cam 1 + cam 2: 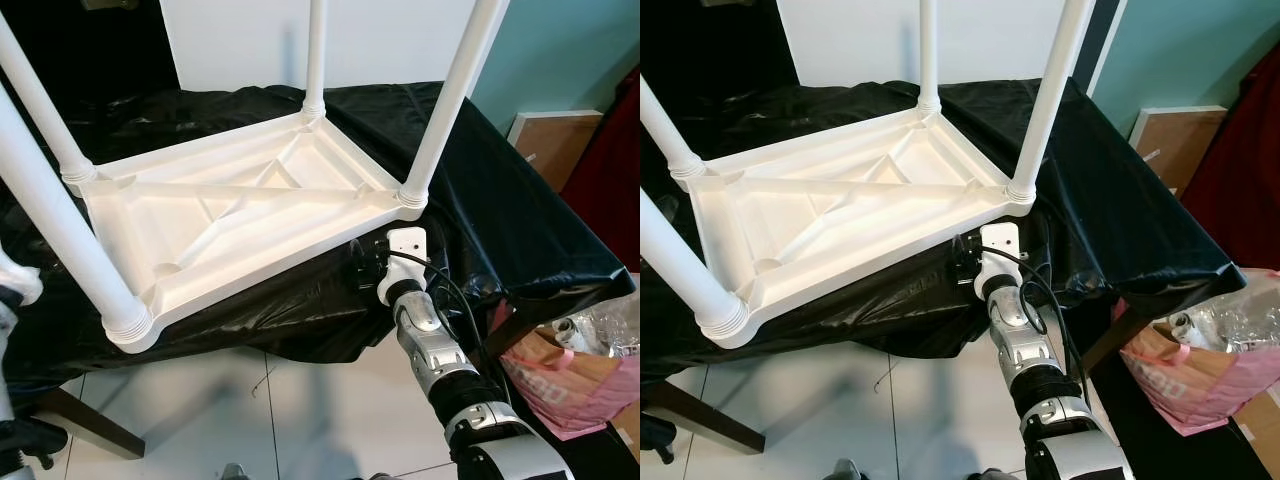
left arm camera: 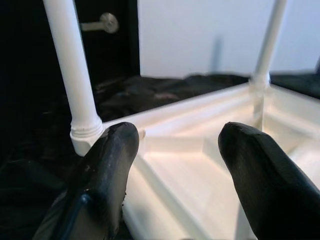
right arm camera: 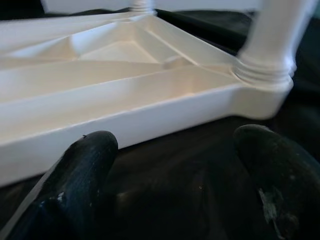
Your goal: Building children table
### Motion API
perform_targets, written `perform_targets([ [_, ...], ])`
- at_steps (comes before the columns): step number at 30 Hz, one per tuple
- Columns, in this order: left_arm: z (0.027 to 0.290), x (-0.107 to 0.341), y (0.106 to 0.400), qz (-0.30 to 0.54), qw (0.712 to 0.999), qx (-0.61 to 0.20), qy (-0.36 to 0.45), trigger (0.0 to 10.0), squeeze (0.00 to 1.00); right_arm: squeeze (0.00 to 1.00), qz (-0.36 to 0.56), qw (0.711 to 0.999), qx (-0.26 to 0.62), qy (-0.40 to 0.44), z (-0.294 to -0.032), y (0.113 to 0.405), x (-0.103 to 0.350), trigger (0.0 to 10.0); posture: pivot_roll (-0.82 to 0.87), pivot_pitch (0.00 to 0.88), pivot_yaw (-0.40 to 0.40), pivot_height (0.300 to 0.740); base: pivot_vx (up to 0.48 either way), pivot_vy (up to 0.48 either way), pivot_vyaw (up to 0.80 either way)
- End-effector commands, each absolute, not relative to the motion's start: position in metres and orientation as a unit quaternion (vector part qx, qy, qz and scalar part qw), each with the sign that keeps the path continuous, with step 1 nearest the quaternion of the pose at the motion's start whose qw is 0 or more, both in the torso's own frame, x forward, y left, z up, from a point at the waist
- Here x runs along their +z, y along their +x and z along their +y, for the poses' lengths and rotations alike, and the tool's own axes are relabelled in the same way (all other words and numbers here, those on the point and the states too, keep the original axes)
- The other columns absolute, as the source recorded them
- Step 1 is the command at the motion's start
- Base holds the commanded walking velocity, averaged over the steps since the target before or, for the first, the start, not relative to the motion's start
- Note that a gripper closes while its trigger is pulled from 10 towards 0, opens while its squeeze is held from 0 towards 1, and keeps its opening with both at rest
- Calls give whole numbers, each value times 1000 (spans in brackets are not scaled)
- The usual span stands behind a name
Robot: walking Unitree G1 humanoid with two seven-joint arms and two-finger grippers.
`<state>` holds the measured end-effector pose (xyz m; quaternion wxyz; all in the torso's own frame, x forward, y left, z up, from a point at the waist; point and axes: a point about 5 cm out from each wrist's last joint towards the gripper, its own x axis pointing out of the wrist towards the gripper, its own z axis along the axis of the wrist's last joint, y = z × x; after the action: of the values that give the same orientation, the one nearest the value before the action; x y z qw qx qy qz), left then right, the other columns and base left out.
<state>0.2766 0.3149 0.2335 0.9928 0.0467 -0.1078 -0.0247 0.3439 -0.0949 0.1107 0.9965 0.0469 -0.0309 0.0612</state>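
Your right claw [image 3: 170,165] sits nearest, fingers apart and holding nothing, low against the black sheet [image 1: 520,210] just beside the white children table [image 1: 240,215]. That table lies upside down on the covered tabletop, four legs screwed in and pointing up. Its long side rail runs crosswise right ahead of the right claw, with the near-right leg [image 1: 450,110] just above. Your left claw [image 2: 175,165] is also spread and empty, at the opposite corner. No readable labels or writing anywhere.

Glossy white plastic table [image 1: 240,215], shiny black sheeting [image 1: 520,210].
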Motion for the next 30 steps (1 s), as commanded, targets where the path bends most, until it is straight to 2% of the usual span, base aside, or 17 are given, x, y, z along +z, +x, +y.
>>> perform_targets([
  [1,310,227,286,-111,993,4,30,10000,0,0,-20,995,60,77,-94,342,105,10000,82,76,-31,740,0,0,0],
  [5,293,221,295,-121,992,-13,10,10000,0,0,0,994,49,100,-94,344,101,10000,71,74,-33,740,0,0,0],
  [9,259,212,301,-126,988,-83,-34,10000,0,0,39,995,38,85,-91,350,97,10000,70,73,-43,740,0,0,0],
  [17,237,210,301,-125,980,-147,-38,10000,0,0,50,994,55,75,-85,353,97,10000,77,72,-54,740,0,0,0],
  [18,223,208,300,-118,976,-180,-39,10000,0,0,53,994,63,71,-83,354,97,10000,81,74,-60,740,0,0,0],
  [19,223,208,300,-118,976,-180,-39,10000,0,0,53,994,63,71,-83,354,97,10000,81,74,-60,740,0,0,0],
  [20,207,206,300,-115,971,-208,-40,10000,0,0,55,993,74,69,-81,357,99,10000,78,74,-63,740,0,0,0],
  [22,207,206,300,-115,971,-208,-40,10000,0,0,55,993,74,69,-81,357,99,10000,78,74,-63,740,0,0,0],
  [23,189,206,299,-114,964,-235,-45,10000,0,0,58,992,85,69,-81,360,101,10000,76,75,-66,740,0,0,0],
  [24,189,206,299,-114,964,-235,-45,10000,0,0,58,992,85,69,-81,360,101,10000,76,75,-66,740,0,0,0],
  [25,173,206,298,-116,958,-255,-52,10000,0,0,57,992,93,68,-81,362,104,10000,76,75,-66,740,0,0,0],
  [30,150,205,296,-119,950,-281,-70,10000,0,0,58,990,112,55,-82,366,108,10000,76,76,-69,740,0,0,0],
])
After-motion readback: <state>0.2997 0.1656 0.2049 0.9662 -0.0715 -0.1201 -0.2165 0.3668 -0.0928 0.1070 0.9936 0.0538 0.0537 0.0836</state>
